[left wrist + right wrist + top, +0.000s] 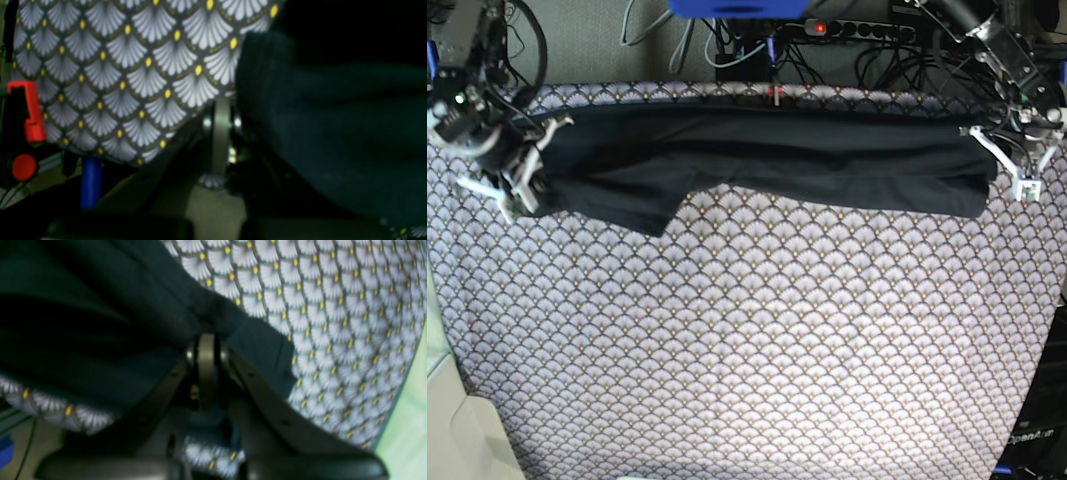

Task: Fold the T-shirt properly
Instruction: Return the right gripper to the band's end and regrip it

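Note:
The dark T-shirt [767,160] is stretched as a long narrow band across the far part of the scallop-patterned tablecloth [747,340], with a sleeve flap drooping at its left. At the right end of the band my left gripper [1005,162] is shut empty beside the cloth. The left wrist view shows its fingers [221,113] pressed together beside the T-shirt [333,133]. My right gripper [525,185] is shut on the left end. Its closed fingers [206,350] pinch a bunched edge of the T-shirt [100,323].
Behind the table's far edge lie a power strip [857,30] and tangled cables. A blue part [737,8] hangs at the top centre. Red fittings [28,113] and a blue post [90,181] stand below the table edge near the left arm.

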Motion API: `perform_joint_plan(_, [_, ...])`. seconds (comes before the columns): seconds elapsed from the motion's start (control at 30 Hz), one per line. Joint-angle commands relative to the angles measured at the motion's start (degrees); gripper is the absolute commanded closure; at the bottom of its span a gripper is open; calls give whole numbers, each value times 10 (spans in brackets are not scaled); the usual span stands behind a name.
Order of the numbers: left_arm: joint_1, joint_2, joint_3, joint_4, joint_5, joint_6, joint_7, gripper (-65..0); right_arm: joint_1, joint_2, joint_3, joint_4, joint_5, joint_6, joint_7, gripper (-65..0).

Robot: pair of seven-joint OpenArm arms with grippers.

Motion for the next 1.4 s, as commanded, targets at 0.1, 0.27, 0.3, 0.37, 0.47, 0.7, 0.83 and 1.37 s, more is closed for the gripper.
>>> perform_joint_plan(0.1, [-4,-9,0,11,-2,3,-6,0,-27,12,16,10,20,-3,23,0])
perform_joint_plan(0.27, [-4,-20,-1,11,-2,3,-6,0,-71,9,39,10,20,-3,63,0])
perform_joint_plan(0.3, [-4,-20,-1,11,-2,3,-6,0,-80,9,45,10,20,-3,74,0])
perform_joint_plan(0.37, [-4,-24,-1,11,-2,3,-6,0,-91,8,52,10,20,-3,84,0])
perform_joint_plan(0.47, [-3,-30,-2,11,-2,3,-6,0,-106,8,66,7,21,-3,96,0])
perform_joint_plan(0.7, [1,-31,-3,11,-2,3,-6,0,-115,8,67,4,20,-3,117,0])
perform_joint_plan(0.83, [2,-31,-3,11,-2,3,-6,0,-114,8,67,-10,20,-3,118,0])
perform_joint_plan(1.37, [0,-29,-48,18,-3,3,-2,0,-46,11,62,19,20,-3,32,0])
